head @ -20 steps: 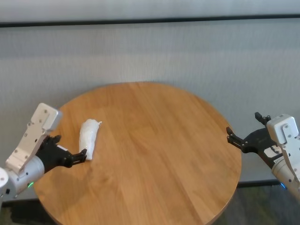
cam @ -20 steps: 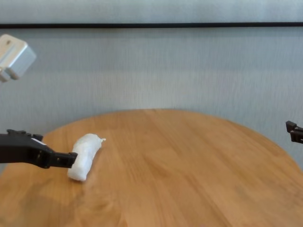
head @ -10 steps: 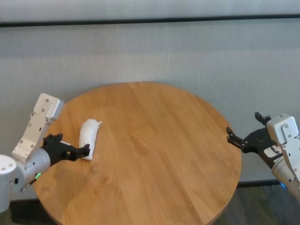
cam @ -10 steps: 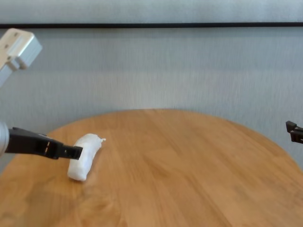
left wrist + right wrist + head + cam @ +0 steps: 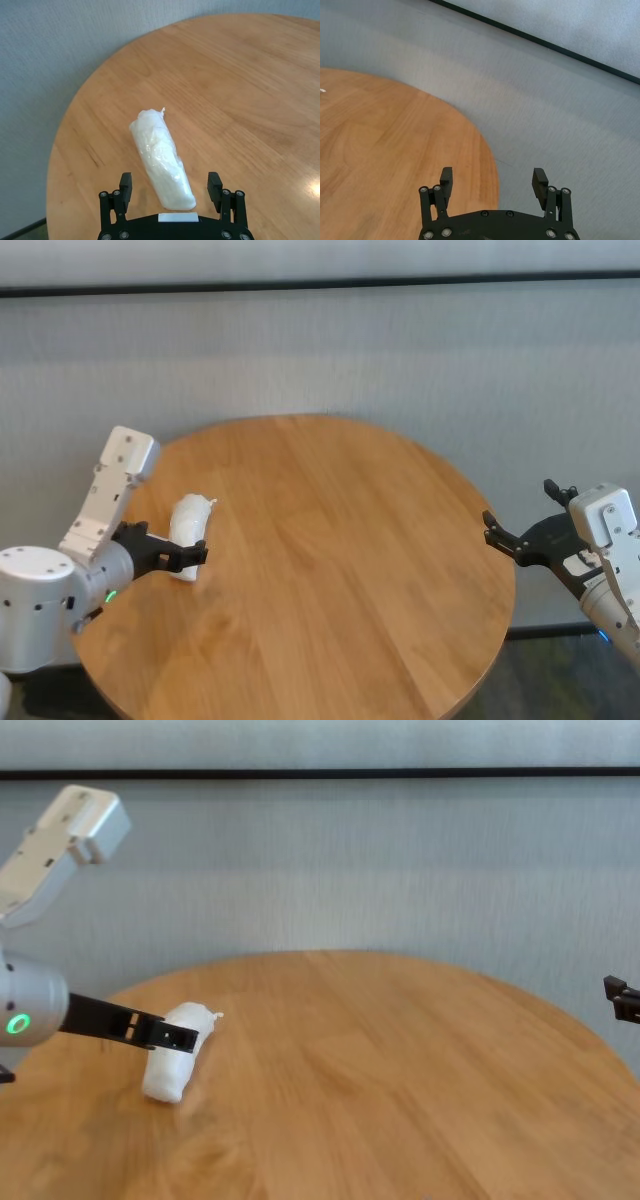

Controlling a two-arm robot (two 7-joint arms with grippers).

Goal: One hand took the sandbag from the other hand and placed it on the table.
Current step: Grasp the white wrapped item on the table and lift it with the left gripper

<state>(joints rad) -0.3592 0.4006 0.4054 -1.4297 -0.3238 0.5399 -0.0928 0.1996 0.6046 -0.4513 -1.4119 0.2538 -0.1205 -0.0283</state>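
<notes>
The sandbag (image 5: 187,523) (image 5: 159,152) (image 5: 172,1060), a white oblong pouch with a tied tip, lies on the round wood table (image 5: 350,570) (image 5: 240,75) (image 5: 400,1070) near its left edge. The green-lit left gripper (image 5: 188,556) (image 5: 170,180) (image 5: 176,1038) hangs low over the bag's near end. It is open, and a finger stands on either side of the pouch without squeezing it. The blue-lit right gripper (image 5: 518,505) (image 5: 493,174) (image 5: 622,1000) hovers open and empty just beyond the table's right edge (image 5: 490,165).
A grey wall with a dark stripe runs behind the table. Nothing but the sandbag lies on the wood top. The table's rim curves close to both arms.
The left gripper has slid forward along the table and its wrist has risen, so its fingers now straddle the sandbag's near end. The sandbag and the right arm have not moved.
</notes>
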